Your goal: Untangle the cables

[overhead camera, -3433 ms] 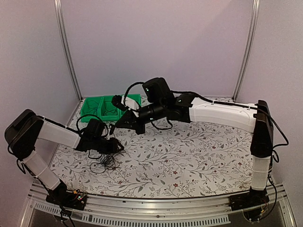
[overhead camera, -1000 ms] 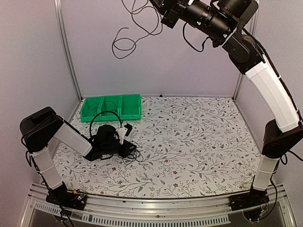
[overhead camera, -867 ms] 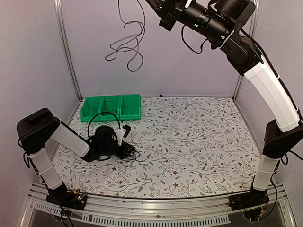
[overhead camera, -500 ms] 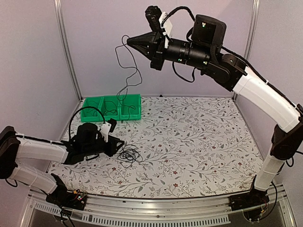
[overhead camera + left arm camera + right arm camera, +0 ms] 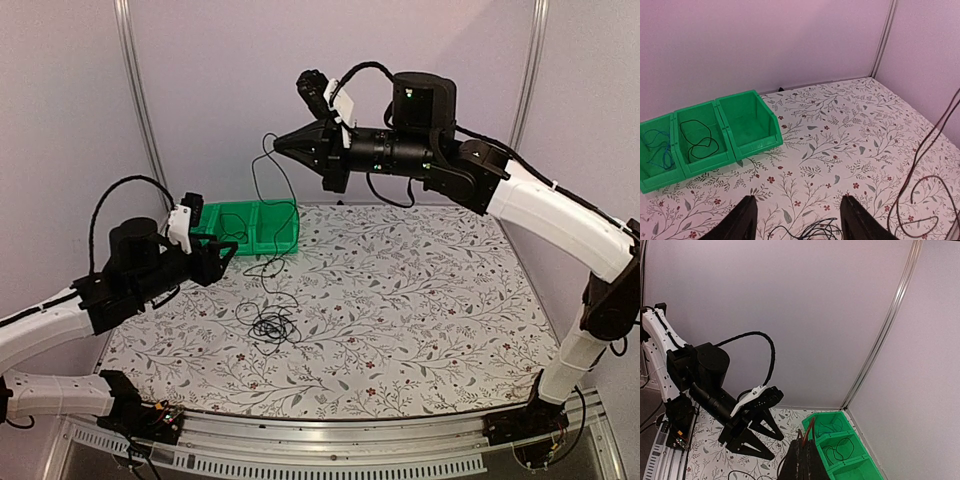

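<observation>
The right pincer (image 5: 280,146) is high above the far left part of the bench (image 5: 420,320), closed tightly on one thin black cable (image 5: 928,145). This cable hangs down from it to the bench, just beside the green bin (image 5: 262,228). The other cables (image 5: 270,326) lie in a small loose bundle on the bench, near and left of the centre. The left pincer (image 5: 218,262) is wide and holds nothing — it hovers to the left of the bundle, apart from it.
</observation>
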`<state>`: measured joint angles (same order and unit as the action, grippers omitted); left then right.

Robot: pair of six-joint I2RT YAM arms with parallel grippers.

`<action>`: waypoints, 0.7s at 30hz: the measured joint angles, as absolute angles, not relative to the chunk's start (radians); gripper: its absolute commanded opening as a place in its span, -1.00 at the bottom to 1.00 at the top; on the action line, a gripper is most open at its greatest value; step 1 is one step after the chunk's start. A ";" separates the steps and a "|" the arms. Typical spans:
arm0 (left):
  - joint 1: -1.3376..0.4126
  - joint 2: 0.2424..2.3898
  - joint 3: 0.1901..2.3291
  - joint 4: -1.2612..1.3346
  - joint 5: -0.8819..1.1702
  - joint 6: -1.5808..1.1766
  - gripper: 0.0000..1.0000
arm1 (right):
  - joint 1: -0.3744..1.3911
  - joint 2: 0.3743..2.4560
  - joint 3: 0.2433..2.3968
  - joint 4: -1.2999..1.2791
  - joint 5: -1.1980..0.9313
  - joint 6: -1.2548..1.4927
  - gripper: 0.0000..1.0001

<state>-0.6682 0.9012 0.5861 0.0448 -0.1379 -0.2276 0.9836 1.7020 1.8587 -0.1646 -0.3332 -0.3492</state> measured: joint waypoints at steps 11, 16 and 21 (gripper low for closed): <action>-0.667 0.923 0.818 0.017 0.087 -0.096 0.16 | 0.980 1.700 1.821 -0.171 -0.327 -0.298 -1.00; -0.667 1.003 0.949 0.021 0.159 -0.062 0.19 | 0.976 1.703 1.821 -0.171 -0.326 -0.276 -1.00; -0.667 1.075 0.997 0.032 0.176 -0.041 0.07 | 0.973 1.711 1.820 -0.171 -0.326 -0.266 -1.00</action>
<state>-0.6674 1.0752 0.9966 0.0319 0.1761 -0.0406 0.9726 1.7107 1.8198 -0.1715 -0.3256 -0.2665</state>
